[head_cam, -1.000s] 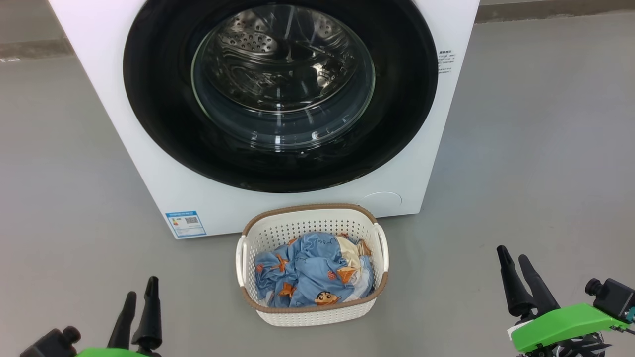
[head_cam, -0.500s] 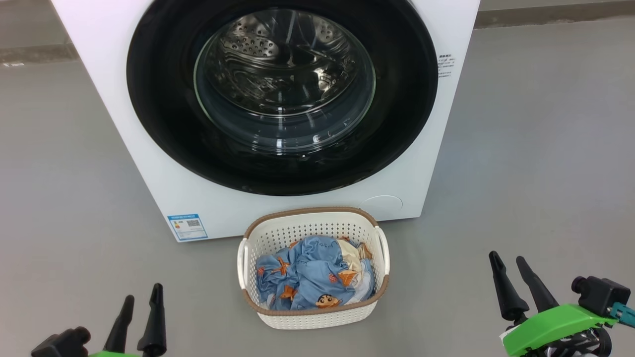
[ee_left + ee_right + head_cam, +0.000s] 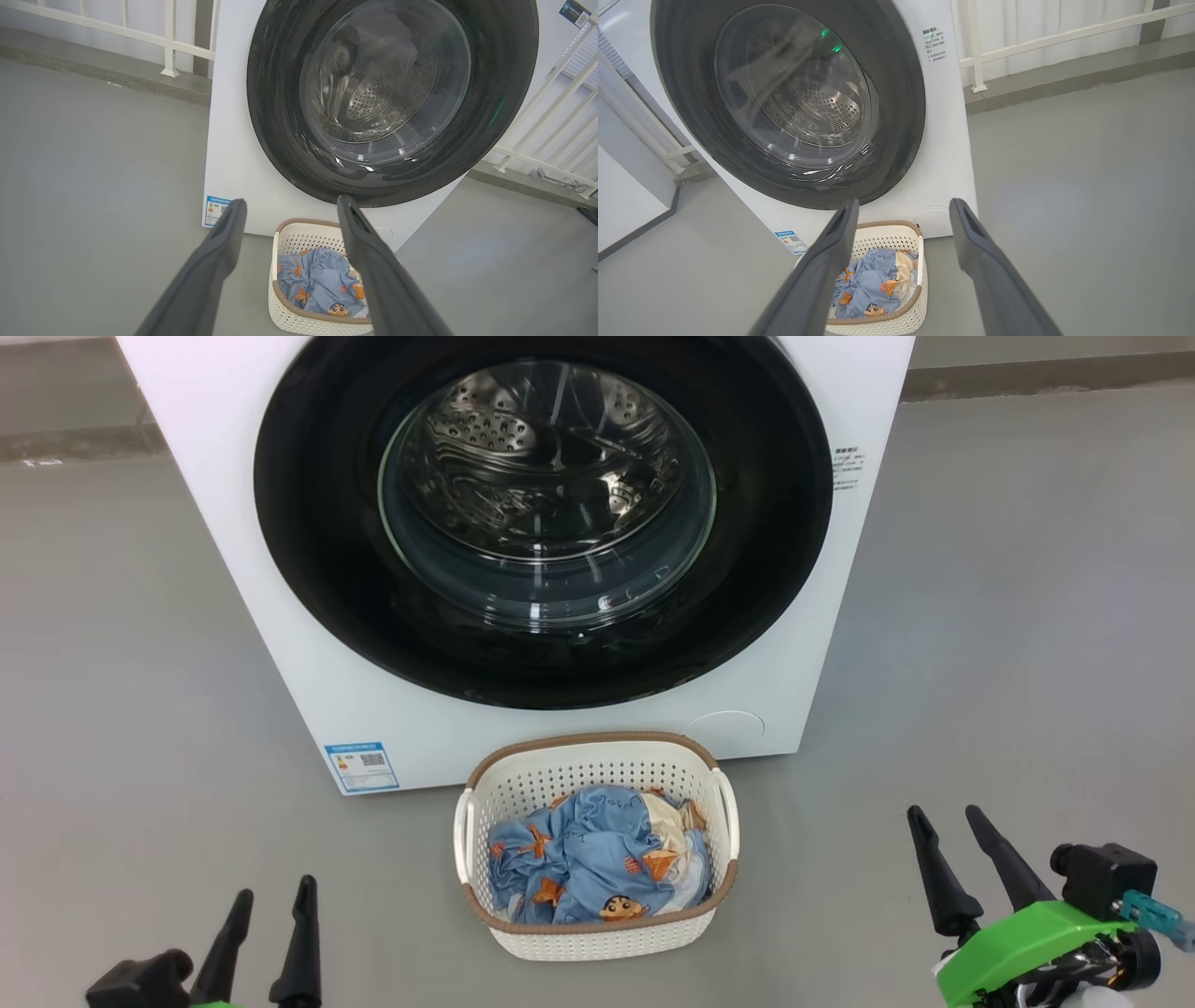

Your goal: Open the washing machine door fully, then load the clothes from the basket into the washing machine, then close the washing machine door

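Two claws hang low over the grey floor (image 3: pixel 1027 616), the left claw (image 3: pixel 275 889) and the right claw (image 3: pixel 943 812), both spread wide and holding nothing. The washing machine door (image 3: pixel 546 495) is shut flat against the washing machine (image 3: pixel 308 691), so opening it is not yet begun.

The likely trouble is the door's glossy black edge. No handle can be made out, nor which side carries the hinge, so a finger pushed at the wrong edge may slip off or only press the door shut. A low sweep could also knock the light basket (image 3: pixel 597 943) askew.

The door stands ahead of and above both claws, between them. The basket sits on the floor ahead of them, right of the left claw and left of the right one, with the clothes (image 3: pixel 597 868) heaped inside.
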Controlling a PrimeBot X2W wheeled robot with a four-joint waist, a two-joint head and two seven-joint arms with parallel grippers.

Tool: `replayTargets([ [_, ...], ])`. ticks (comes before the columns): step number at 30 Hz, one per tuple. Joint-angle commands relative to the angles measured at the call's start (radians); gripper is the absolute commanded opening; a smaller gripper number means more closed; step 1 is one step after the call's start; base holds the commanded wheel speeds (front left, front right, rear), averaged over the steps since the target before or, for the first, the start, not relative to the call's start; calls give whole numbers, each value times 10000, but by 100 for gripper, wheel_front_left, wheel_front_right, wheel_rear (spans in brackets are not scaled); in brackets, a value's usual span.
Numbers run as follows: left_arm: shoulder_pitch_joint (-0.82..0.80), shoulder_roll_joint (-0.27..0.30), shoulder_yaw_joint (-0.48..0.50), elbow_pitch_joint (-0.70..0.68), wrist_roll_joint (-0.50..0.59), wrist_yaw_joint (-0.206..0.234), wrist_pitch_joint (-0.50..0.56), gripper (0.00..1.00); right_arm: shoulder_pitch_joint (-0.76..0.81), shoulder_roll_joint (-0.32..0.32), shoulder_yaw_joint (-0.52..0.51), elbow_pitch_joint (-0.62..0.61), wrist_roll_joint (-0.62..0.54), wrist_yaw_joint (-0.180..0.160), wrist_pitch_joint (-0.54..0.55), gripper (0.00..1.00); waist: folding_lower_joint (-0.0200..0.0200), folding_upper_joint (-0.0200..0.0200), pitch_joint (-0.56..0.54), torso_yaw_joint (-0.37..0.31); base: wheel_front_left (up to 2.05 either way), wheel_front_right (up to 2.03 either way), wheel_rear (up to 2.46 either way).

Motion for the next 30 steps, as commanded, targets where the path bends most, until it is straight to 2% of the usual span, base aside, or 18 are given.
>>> replayTargets([
  [1, -397, 222, 248, -182, 294, -78, -137, 100, -446, -176, 239, -208, -321, -9, -139, 100, 0, -1, -7, 0, 0, 0, 0],
  [14, -333, 203, 384, -160, 1744, -90, -517, 100, -596, -300, 404, 46, -1714, -10, -518, 100, 0, -1, -171, -26, 0, 0, 0],
  [30, -363, 16, 877, 45, 3408, 58, -922, 100, -699, 47, -580, 158, -3710, -11, -922, 100, 0, -1, -227, 1, 0, 0, 0],
])
